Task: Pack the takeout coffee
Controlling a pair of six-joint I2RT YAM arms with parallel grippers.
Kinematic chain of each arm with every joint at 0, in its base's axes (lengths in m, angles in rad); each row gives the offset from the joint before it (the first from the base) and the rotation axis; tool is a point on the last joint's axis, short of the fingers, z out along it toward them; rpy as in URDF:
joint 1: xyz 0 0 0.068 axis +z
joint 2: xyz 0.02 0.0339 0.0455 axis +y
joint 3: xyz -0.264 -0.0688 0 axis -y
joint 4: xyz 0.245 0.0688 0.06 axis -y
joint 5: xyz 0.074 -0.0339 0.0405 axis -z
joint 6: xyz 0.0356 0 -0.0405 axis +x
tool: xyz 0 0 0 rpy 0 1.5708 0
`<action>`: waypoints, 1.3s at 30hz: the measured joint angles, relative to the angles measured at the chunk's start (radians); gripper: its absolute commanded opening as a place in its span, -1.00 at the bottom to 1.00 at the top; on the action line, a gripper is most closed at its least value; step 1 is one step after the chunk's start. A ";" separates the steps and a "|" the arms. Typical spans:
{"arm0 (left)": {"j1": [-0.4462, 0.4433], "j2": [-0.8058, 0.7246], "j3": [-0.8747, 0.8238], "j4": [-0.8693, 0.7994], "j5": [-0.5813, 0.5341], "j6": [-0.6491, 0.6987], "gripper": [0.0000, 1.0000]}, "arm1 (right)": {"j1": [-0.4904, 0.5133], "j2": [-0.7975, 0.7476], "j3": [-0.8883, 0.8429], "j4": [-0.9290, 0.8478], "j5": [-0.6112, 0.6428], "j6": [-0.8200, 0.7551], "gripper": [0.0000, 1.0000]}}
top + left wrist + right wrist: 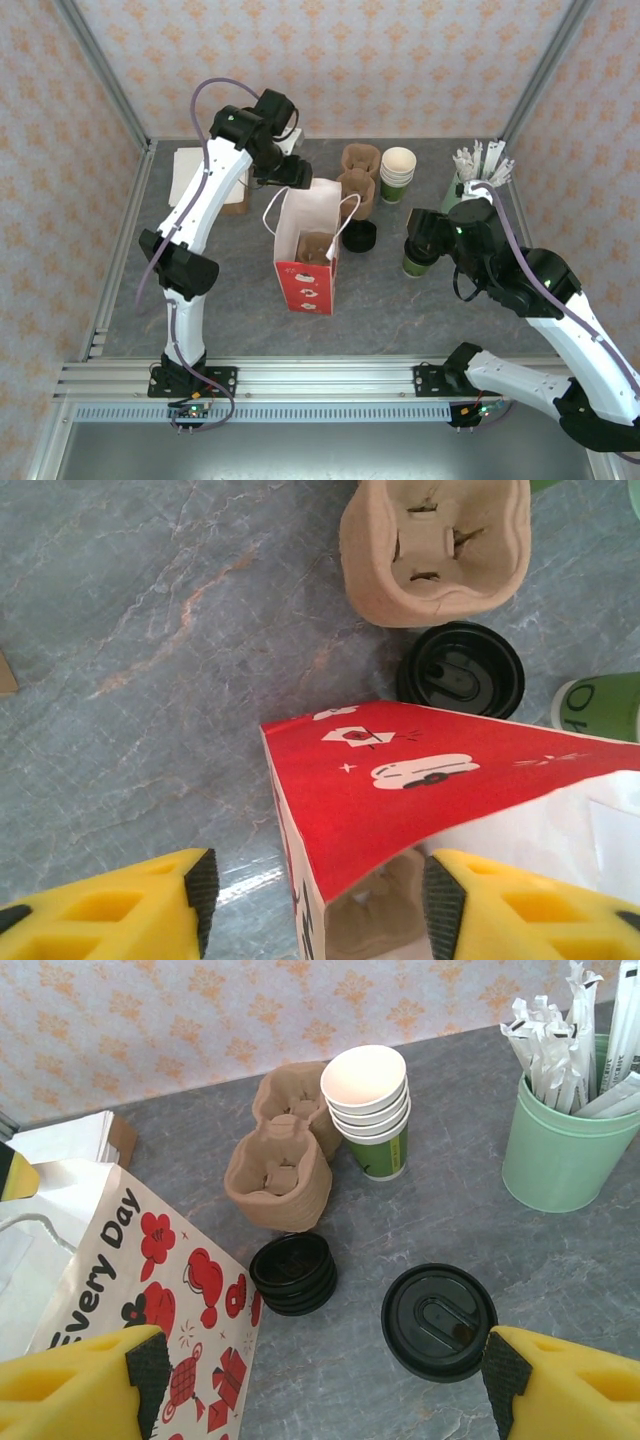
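While the takeout coffee (417, 263) sits upright on the grey table (230, 300) off to the right of the paper bag (305, 285), lid on, it isn't in the bag yet. The right gripper (328, 1378) hangs right over it with its yellow fingers (560, 1385) spread wide. From the wrist cam one finger is just beside the black lid and the other is way over above the bag's printed side, so nothing is gripped. The left gripper (315, 905) is at the bag's far left corner, fingers apart. The bag's upper edge stands in the gap between them, one pad outside the bag and the other over the opening, and I don't see either pad pressing on the paper. The bag stands upright and open, and a brown pulp cup carrier (316, 246) is already down inside it. A stack of loose black lids (358, 236) lies just right of the bag, between it and the coffee. One more pulp carrier is past the bag's far right corner, with a stack of lidless green cups (397, 175) further right of that. A pale green holder of white sticks (555, 1150) is well right of the bag, beyond the coffee.
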 measured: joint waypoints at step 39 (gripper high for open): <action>0.000 -0.251 -0.295 0.034 -0.079 -0.040 0.18 | -0.395 0.257 -0.214 -0.069 -0.344 -0.056 0.99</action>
